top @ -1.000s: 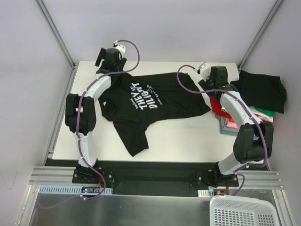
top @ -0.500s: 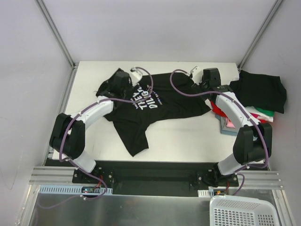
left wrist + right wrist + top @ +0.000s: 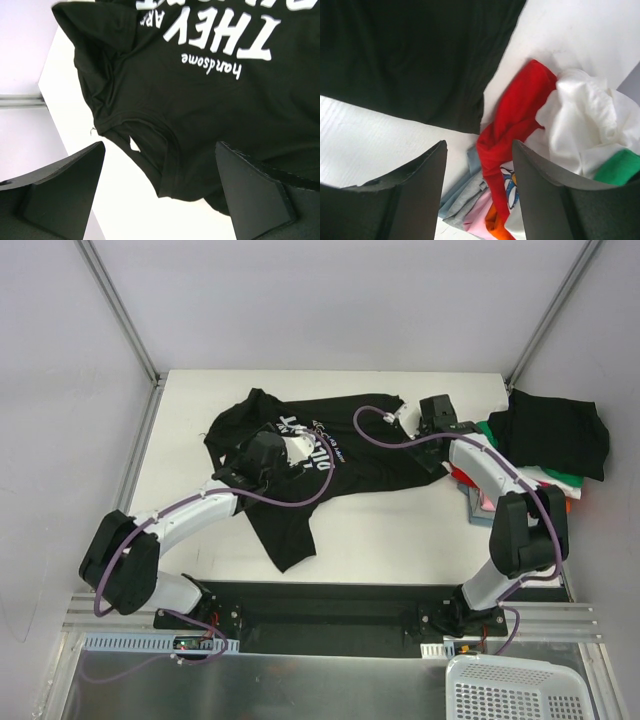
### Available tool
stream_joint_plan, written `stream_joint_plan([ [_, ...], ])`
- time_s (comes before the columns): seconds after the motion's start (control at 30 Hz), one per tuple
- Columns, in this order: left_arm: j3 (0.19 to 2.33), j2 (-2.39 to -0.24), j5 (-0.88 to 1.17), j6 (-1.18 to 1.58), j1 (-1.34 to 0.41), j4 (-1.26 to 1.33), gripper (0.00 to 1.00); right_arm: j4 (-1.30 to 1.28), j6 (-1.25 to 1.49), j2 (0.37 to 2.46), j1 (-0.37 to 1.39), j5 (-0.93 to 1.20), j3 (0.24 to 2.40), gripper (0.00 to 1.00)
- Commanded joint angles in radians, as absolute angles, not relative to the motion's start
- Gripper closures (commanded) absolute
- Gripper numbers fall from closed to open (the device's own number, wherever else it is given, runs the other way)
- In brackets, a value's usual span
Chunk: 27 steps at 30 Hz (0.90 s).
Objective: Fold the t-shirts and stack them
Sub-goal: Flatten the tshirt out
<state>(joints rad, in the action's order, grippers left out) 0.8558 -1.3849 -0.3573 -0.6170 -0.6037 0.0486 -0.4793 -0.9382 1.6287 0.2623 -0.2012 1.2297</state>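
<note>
A black t-shirt [image 3: 300, 480] with white chest lettering lies spread and creased on the white table [image 3: 400, 530]. My left gripper [image 3: 262, 455] hovers open over its left side. In the left wrist view the left gripper [image 3: 160, 145] has the shirt's neckline [image 3: 170, 165] below its gap, with nothing between the fingers. My right gripper [image 3: 437, 422] is at the shirt's right edge. In the right wrist view the right gripper [image 3: 479, 142] stands open above a red t-shirt [image 3: 520, 105] in the pile of t-shirts [image 3: 550, 440], beside white [image 3: 580, 120], green [image 3: 617, 167], pink [image 3: 480, 217] and blue-grey [image 3: 462, 192] ones.
A black tee [image 3: 560, 430] tops the pile at the table's right edge. A white plastic basket [image 3: 520, 690] sits below the table at the near right. Metal frame posts [image 3: 120, 310] rise at the back corners.
My left arm has swung from the far left corner down over the shirt's left side. My right gripper has shifted a little left and its jaws have narrowed somewhat.
</note>
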Motion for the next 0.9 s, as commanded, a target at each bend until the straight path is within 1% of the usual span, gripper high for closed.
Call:
stream_joint_plan([
  [0.0,0.83,-1.379,-0.406,-0.609,-0.62,0.054,0.07,-0.52,-0.951,1.664,0.302,-0.173,1.221,0.41],
  [0.13,0.886,-1.437,-0.44,-0.62,-0.614,0.063,0.07,-0.531,-0.89,1.753,0.301,-0.181,1.344,0.4],
  [0.33,0.995,-1.569,-0.416,-0.637,-0.583,0.069,0.07,-0.555,-0.868,1.882,0.302,-0.179,1.529,0.37],
  [0.53,1.028,-1.663,-0.379,-0.641,-0.552,0.074,0.07,-0.546,-0.897,1.914,0.304,-0.173,1.563,0.32],
  [0.73,1.055,-1.69,-0.364,-0.65,-0.531,0.069,0.05,-0.638,-0.872,1.948,0.304,-0.135,1.644,0.29],
  [0.87,1.086,-1.703,-0.367,-0.66,-0.52,0.048,0.04,-0.796,-0.795,1.98,0.307,-0.022,1.753,0.28],
])
